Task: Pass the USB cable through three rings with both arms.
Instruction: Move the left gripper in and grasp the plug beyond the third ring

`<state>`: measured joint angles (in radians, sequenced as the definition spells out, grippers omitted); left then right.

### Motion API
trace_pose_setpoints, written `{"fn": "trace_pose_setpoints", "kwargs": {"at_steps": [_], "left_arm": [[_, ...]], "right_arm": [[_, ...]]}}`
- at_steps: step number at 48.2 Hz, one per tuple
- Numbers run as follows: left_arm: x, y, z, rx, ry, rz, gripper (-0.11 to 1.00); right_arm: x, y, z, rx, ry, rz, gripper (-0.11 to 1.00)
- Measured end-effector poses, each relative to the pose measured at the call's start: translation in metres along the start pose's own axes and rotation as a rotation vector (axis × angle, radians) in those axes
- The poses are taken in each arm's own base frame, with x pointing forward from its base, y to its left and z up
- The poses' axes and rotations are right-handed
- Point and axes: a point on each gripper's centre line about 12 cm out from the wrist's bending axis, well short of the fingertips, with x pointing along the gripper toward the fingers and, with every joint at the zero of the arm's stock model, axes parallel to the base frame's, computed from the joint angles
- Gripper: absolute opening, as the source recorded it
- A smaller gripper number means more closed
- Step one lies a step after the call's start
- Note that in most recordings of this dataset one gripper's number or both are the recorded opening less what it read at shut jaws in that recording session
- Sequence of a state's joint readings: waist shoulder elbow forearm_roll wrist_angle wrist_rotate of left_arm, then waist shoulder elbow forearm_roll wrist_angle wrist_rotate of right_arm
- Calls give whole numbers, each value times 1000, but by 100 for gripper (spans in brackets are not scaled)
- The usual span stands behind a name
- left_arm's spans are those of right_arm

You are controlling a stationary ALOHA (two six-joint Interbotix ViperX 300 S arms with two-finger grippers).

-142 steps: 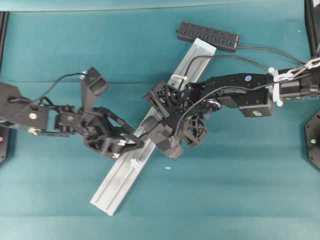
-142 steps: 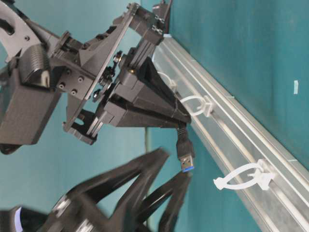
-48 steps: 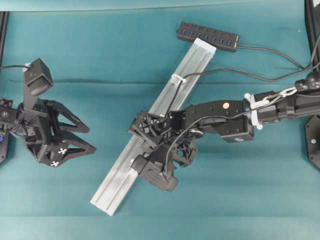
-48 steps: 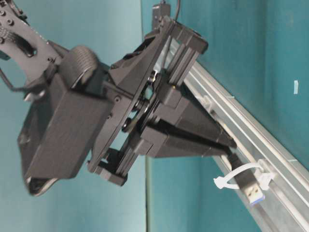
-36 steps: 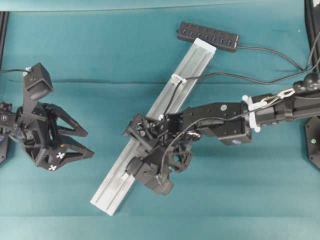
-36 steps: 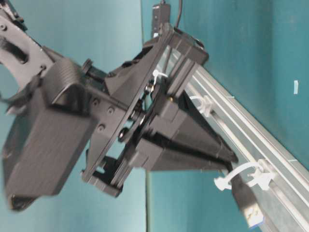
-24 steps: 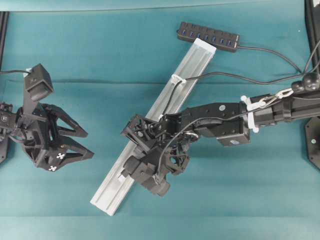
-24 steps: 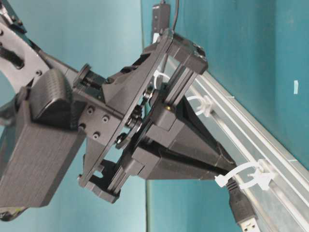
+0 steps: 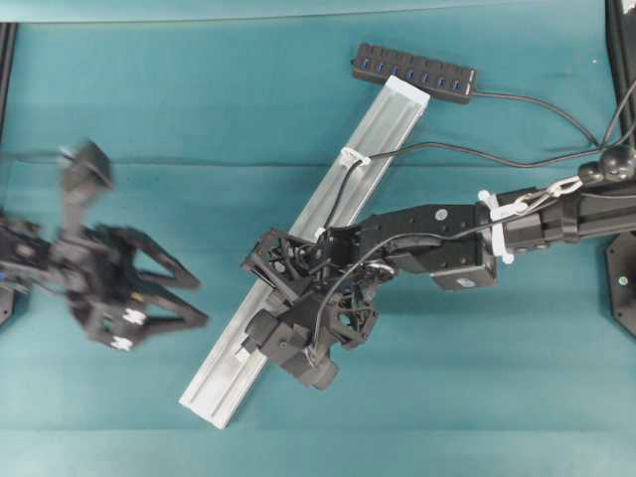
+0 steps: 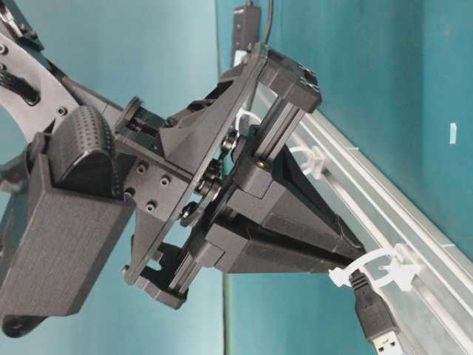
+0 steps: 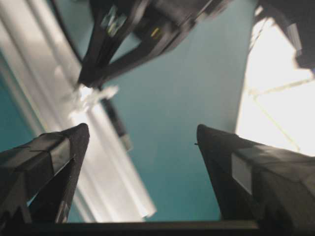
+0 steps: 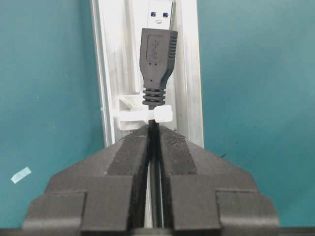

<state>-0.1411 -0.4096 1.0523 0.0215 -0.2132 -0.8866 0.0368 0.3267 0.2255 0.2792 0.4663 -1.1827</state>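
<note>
Your right pincer (image 12: 153, 140) pinches the USB cable (image 12: 158, 54) just behind its plug; the plug pokes through the end ring (image 10: 369, 270) on the rail (image 9: 298, 260). Your left pincer (image 9: 184, 293) stands spread wide, well apart from the rail, over the tabletop (image 9: 447, 397).

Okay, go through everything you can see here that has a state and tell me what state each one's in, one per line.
USB cable: pinched just behind the plug, plug already through the last ring.
Last ring: cable running through it.
Top ring: cable running through it.
Right hand: shut on the cable, over the rail.
Left hand: open, empty, off to the rail's side.
Rail: lying flat, diagonal across the table.
</note>
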Motion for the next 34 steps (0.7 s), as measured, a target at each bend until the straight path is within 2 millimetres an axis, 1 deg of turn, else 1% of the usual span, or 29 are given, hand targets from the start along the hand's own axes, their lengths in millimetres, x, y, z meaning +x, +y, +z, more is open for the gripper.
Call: {"fn": "trace_pose_setpoints", "kwargs": {"at_steps": [10,16,24,34], "left_arm": [[35,5,-8,-1,27,17,95],[50,11,-15,-1,54,41,95],[63,13,-25,5,89,57,95],[69,17,-32,9,100,62,94]], "right_arm": [[0,-1,-2,19,2,0,7],[0,-2,-3,28,3,-1,7],[0,-2,-3,29,3,-1,7],[-1,-3,-4,32,4,-3,7]]}}
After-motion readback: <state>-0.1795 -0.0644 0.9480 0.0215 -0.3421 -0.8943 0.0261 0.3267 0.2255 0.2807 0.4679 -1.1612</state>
